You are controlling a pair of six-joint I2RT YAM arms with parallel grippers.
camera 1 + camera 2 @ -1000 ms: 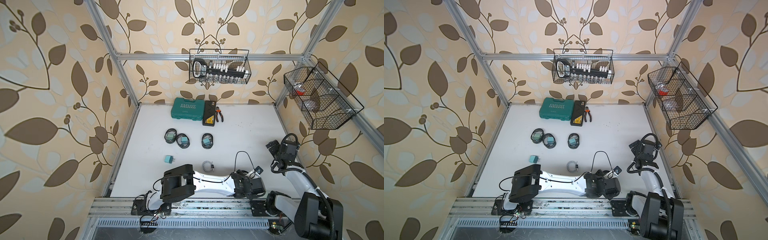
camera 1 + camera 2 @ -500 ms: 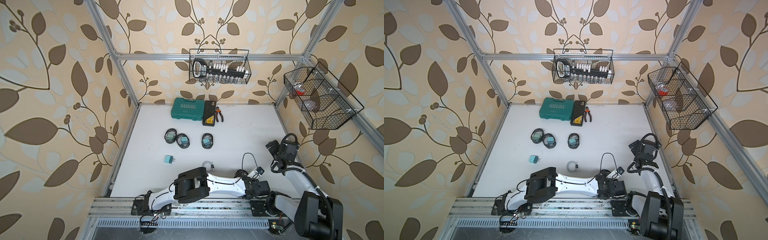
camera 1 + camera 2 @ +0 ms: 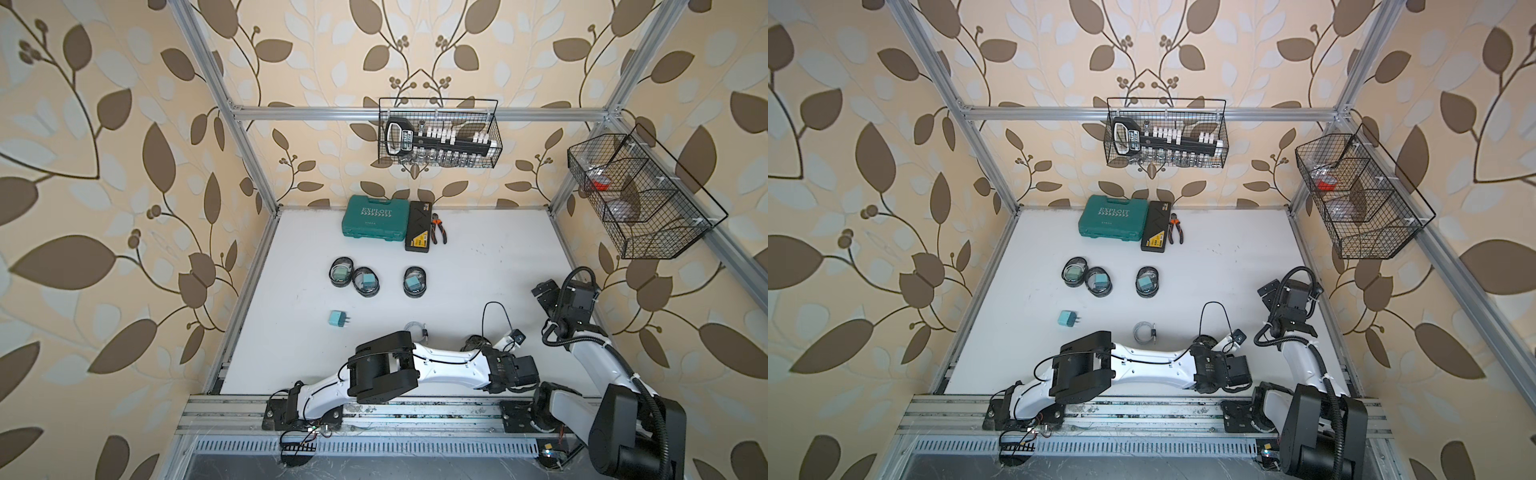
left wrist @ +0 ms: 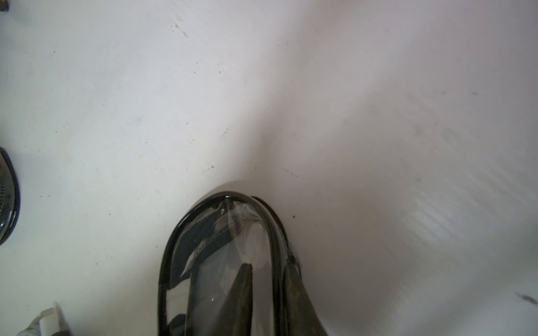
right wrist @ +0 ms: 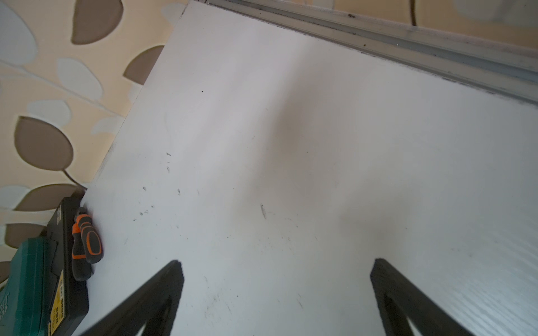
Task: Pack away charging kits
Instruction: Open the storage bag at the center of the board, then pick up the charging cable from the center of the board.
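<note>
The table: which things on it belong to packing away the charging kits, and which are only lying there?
For the job:
- three pouches, each with a teal adapter inside
- loose teal adapter
- coiled cable
- clear pouch, held in the left gripper

Only lying there:
- teal EXPLOIT case
- black flat case
- pliers

white arms (image 3: 444,365), black joints (image 3: 382,368), looped cables (image 3: 495,315)
</note>
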